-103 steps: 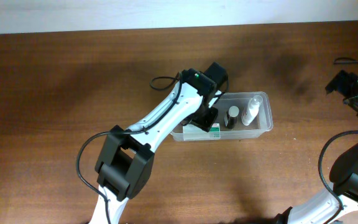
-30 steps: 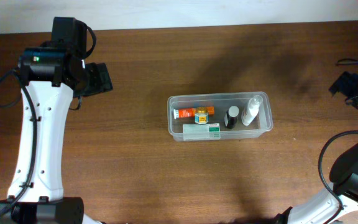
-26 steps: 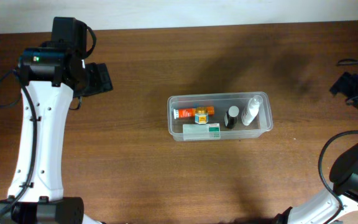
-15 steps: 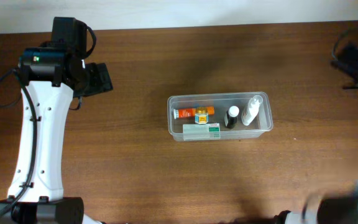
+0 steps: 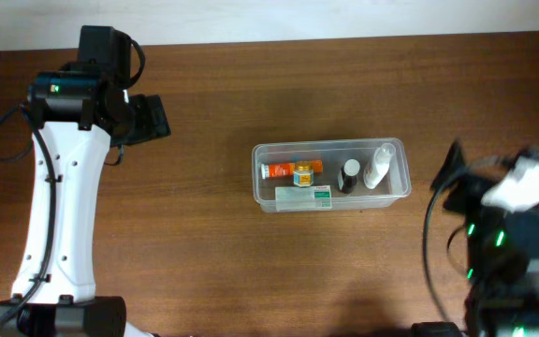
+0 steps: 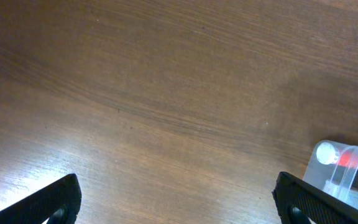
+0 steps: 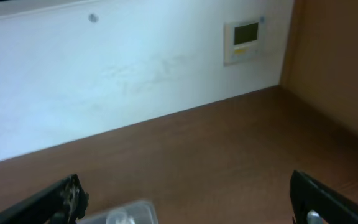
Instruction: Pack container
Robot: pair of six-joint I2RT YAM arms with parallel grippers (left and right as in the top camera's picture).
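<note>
The clear container (image 5: pixel 398 192) lies mid-table, holding an orange tube (image 5: pixel 279 170), a small jar (image 5: pixel 301 173), a green-and-white box (image 5: pixel 304 196), a black bottle (image 5: pixel 349 176) and a white bottle (image 5: pixel 379 165). My left gripper (image 5: pixel 155 118) hangs open far to the container's left, over bare wood; in the left wrist view (image 6: pixel 179 208) only a container corner (image 6: pixel 347 177) shows at the lower right. My right gripper (image 5: pixel 455 176) is open just right of the container, blurred. The right wrist view (image 7: pixel 194 208) shows a container corner (image 7: pixel 129 213) low between the fingers.
A white wall (image 7: pixel 135 68) with a small panel (image 7: pixel 244 40) rises behind the table's far edge. The left arm (image 5: pixel 59 206) runs down the left side. The right arm's body (image 5: pixel 503 253) fills the lower right corner.
The right arm has swung from the far right back edge down to just right of the container. The left arm, withdrawn earlier from the container, has stayed still.
</note>
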